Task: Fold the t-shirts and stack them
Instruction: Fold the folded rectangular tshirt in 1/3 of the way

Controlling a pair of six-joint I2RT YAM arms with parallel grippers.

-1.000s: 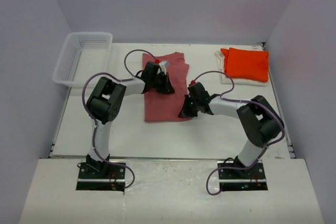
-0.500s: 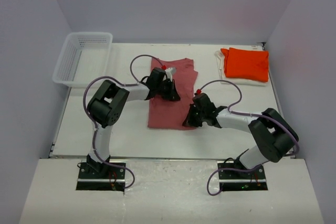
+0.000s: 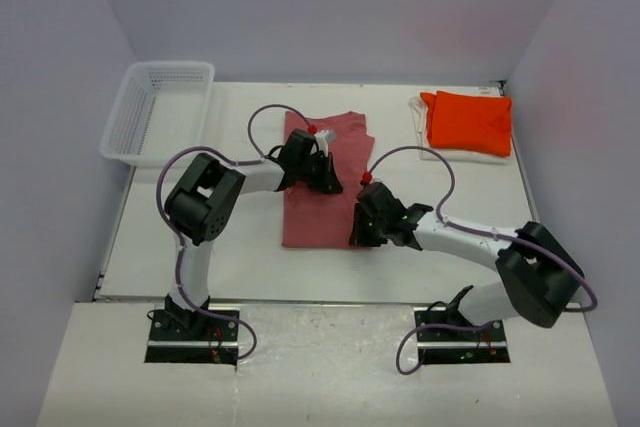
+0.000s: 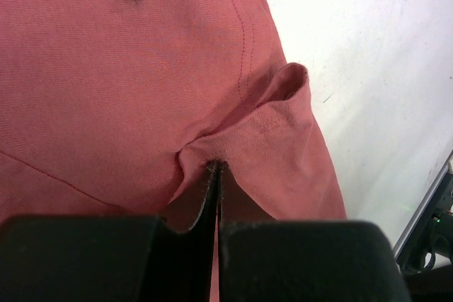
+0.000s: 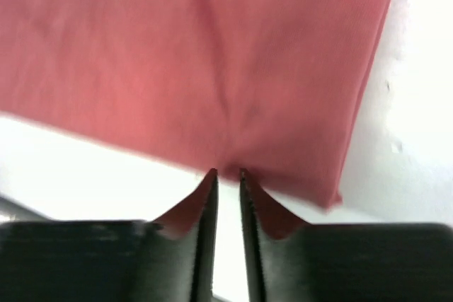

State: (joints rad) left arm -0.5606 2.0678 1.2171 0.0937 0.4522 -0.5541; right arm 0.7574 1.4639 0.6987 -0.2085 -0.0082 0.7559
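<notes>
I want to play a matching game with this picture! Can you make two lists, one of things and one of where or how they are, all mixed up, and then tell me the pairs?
Things:
1. rose-red t-shirt
2. orange t-shirt
3. white mesh basket
4. left gripper

Where or how:
A. at the far left corner of the table
B. folded, lying on the white t-shirt at the far right
C. lying flat in the middle of the table
D. shut, pinching a fold of rose-red cloth

Pairs: 1-C, 2-B, 3-A, 4-D
</notes>
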